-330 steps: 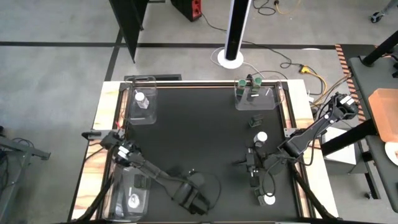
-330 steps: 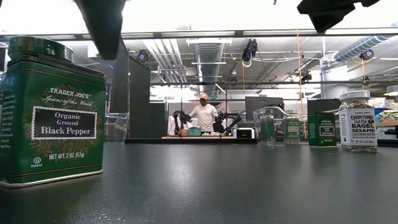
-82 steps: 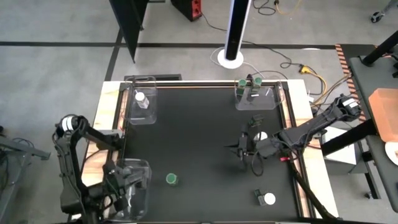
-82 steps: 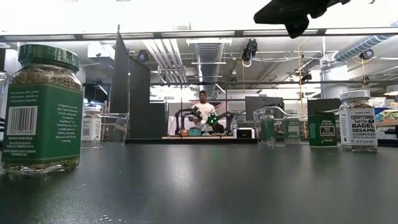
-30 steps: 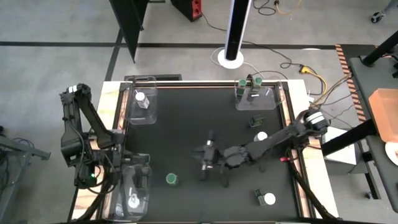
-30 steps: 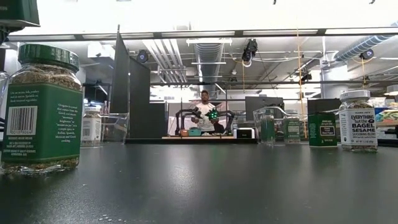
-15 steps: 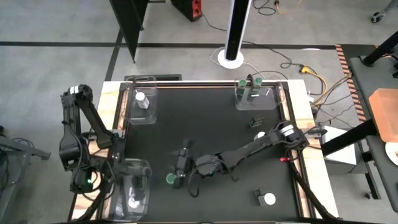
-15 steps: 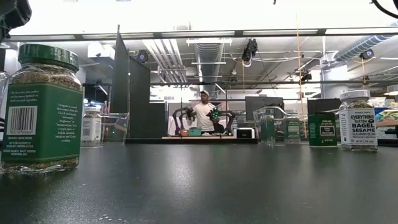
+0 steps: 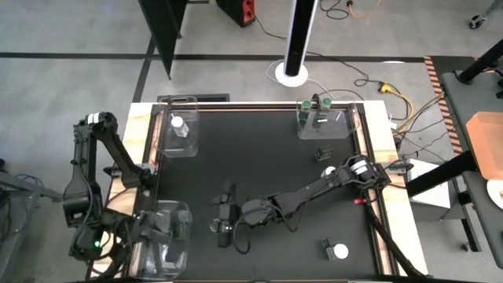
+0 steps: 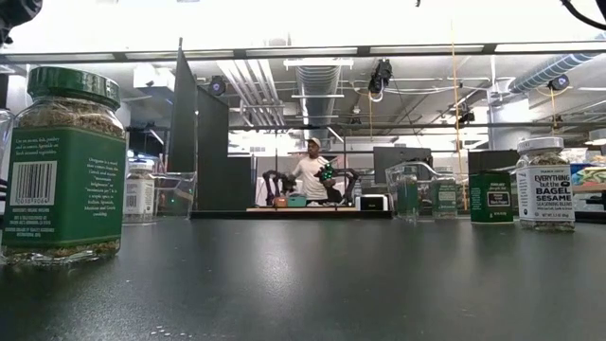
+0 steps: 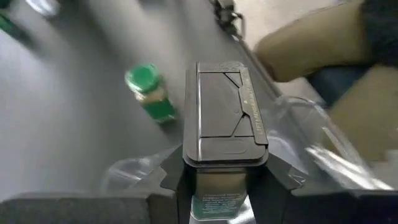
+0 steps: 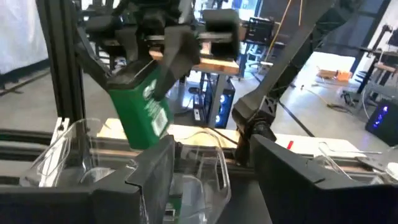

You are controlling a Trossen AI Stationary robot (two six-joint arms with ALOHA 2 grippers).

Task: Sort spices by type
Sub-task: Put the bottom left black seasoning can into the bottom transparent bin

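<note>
A green-lidded spice jar [image 9: 214, 227] [image 10: 64, 161] [image 11: 149, 93] stands on its base on the black table, near the front left. My right gripper [image 9: 223, 216] [image 12: 208, 162] reaches across the table to it and is open. Its fingers are above the jar, not around it. My left gripper [image 9: 161, 228] [image 11: 224, 180] hovers over the near-left clear tray [image 9: 179, 236], shut on a green rectangular spice tin [image 11: 224, 112] [image 12: 142, 109] with a dark flip lid. My left gripper pinches the green tin between its two fingers [image 12: 169, 59], which lie on two opposite sides [image 11: 194, 186] of it. The tin hangs tilted below the fingers, clear above the near-left tray.
The far-left tray [image 9: 189, 145] holds a white-lidded jar [image 9: 178, 124]. The far-right tray [image 9: 338, 130] holds green-lidded jars [image 9: 303, 104]. A dark tin [image 9: 322, 153] and white-lidded jars [image 9: 330, 171] [image 9: 339, 251] stand on the right half. A person moves in the room behind.
My right gripper has swept from the table's right half toward the left and near edges, arriving at the green-lidded jar, which has stayed where it was. My left gripper has moved in over the near-left tray with the tin.
</note>
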